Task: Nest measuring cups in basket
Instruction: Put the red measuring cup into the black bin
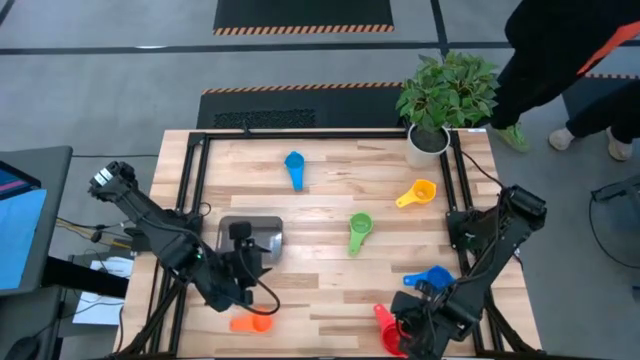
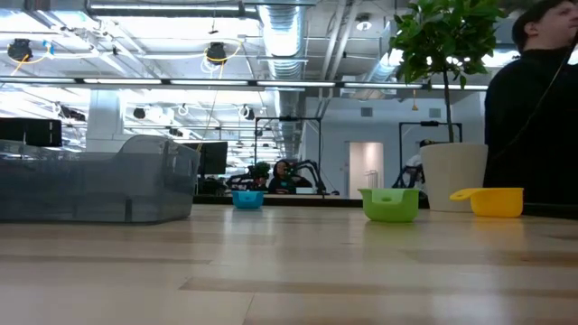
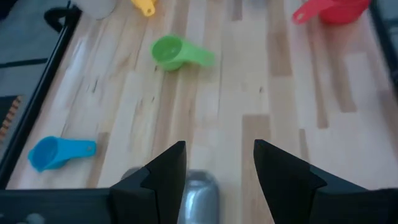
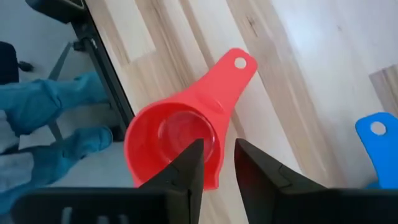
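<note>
Right, the basket sits on the left half of the table, about midway between the near and far edges, and the left gripper hangs directly at its near side with fingers spread apart and nothing between them. In the left wrist view those open fingers frame bare wood, the basket's rim just below them. An orange cup lies at the near edge, just beside that gripper. Over to the near right corner: the red cup lies on its own at the table's very edge, handle pointing inward, and the right gripper hovers straight over its bowl, fingers slightly parted, not clamped on it. A blue cup rests just beside the right arm. The green cup holds the middle of the table, the yellow cup lies toward the right edge, the light blue cup near the far edge. A potted plant stands at the far right corner, with a person beyond it.
</note>
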